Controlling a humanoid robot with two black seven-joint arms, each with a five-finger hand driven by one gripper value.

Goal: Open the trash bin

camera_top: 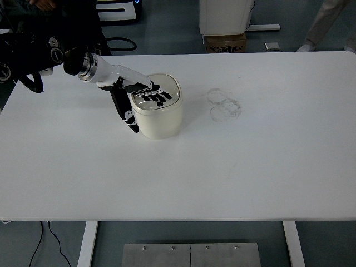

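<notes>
While my left hand (146,97) lies spread on its lid, the cream rounded plastic trash bin (158,107) stays closed. It stands at 10 o'clock on the white counter (233,167); my thumb runs down its left side.

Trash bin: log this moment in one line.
left hand: fingers flat on bin lid, thumb down its side | lid: closed | right arm: out of view

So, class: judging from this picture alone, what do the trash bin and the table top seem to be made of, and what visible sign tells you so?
Trash bin: probably moulded plastic, cream, smooth with a slight sheen; rounded corners and a seam below the lid suggest it. Table: a flat, matte white top, likely laminate or coated board, though the core cannot be seen; faint ring marks show on its surface. The left hand lies across the lid.
</notes>
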